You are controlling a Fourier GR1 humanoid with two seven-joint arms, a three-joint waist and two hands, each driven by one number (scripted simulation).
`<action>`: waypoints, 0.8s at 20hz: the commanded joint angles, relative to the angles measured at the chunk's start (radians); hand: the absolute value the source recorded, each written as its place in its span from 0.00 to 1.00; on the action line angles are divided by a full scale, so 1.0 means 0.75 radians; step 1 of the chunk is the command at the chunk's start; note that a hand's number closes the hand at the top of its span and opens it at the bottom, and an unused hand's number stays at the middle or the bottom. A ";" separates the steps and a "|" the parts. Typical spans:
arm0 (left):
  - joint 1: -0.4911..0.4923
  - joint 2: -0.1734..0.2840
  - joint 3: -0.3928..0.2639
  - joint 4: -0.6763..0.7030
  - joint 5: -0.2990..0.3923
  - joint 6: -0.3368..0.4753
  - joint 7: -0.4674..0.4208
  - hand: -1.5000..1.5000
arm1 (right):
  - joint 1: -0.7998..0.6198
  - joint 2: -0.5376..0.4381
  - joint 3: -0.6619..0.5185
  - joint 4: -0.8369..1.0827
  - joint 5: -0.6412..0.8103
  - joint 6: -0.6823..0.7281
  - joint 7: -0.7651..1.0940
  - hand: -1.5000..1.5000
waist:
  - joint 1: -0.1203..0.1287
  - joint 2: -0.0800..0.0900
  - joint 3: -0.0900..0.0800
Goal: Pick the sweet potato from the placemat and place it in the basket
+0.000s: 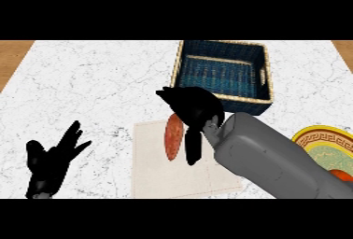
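An orange-brown sweet potato (173,137) stands on end over the pale placemat (158,172), near its upper middle. My right hand (195,109) is open just above it and to its right, with the thumb running down beside it. The dark blue woven basket (257,100) with a tan rim sits just behind the hand, at the counter's upper right. My left hand (53,158) rests open at the lower left, fingers up, well away from the placemat.
A yellow patterned plate (314,137) lies at the right edge, partly behind my right forearm, with something orange-red (341,175) on it. The white marble counter (89,84) stretches to the left and back; wood shows at both upper corners.
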 commanded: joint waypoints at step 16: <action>0.017 -0.027 0.000 0.157 -0.025 -0.028 0.043 0.50 | 0.067 0.194 0.043 0.311 0.266 -0.060 -0.181 0.00 | 0.008 0.018 -0.023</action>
